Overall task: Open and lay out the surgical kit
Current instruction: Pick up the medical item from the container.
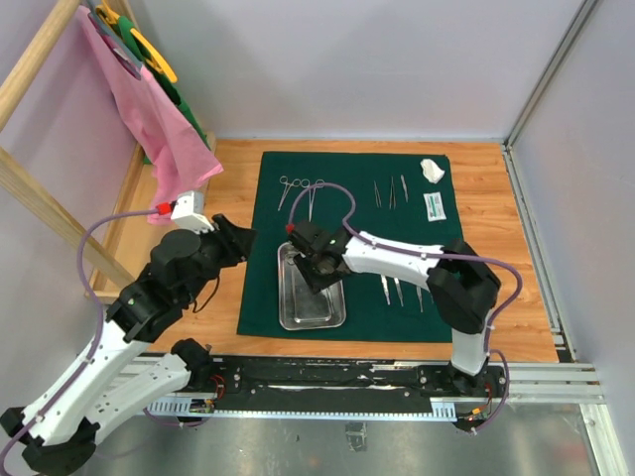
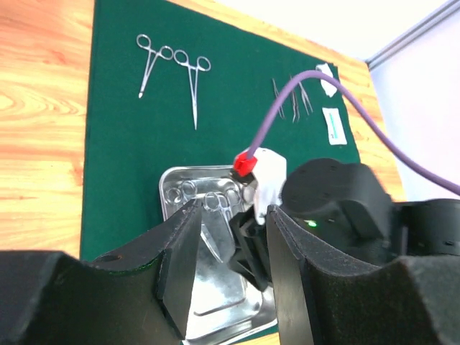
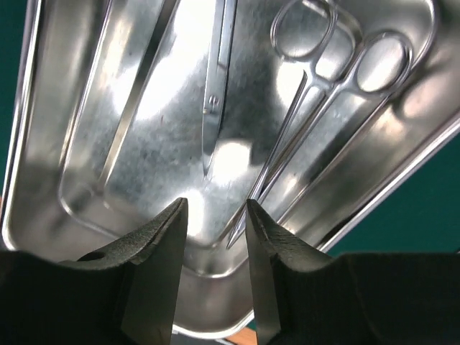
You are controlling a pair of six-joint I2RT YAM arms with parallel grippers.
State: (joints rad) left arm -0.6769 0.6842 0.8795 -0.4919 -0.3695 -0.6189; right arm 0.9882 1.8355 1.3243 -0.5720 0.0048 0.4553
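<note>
Top external view: the dark green cloth [image 1: 362, 213] is lying spread flat on the wooden table [image 1: 486, 258]. The steel tray [image 1: 310, 307] is sitting on its near left part. The right gripper [image 1: 316, 263] is hanging over the tray's far end. The left gripper [image 1: 238, 238] is resting just beside the cloth's left edge. Two ring-handled forceps [image 1: 301, 193] are lying at the far left of the cloth, with thin tweezers [image 1: 390, 191] near the far middle. The gauze wad [image 1: 433, 170] is sitting at the far right corner, and the white packet [image 1: 434, 205] is lying just nearer than the wad. More tweezers [image 1: 397, 291] are lying beside the right arm.

Left wrist view: the left gripper [image 2: 230, 266] is holding its fingers [image 2: 180, 266] spread, pinching nothing. Beyond them the tray [image 2: 169, 180] is carrying looped instrument handles [image 2: 208, 198].

Right wrist view: the right gripper [image 3: 215, 237] is hovering above the tray [image 3: 93, 180]. Its fingers [image 3: 154, 251] are standing apart, gripping nothing. A pair of tray forceps [image 3: 309, 115] is lying slantwise inside, its tip pointing toward the gap. A straight instrument [image 3: 215, 93] is lying beside it.
</note>
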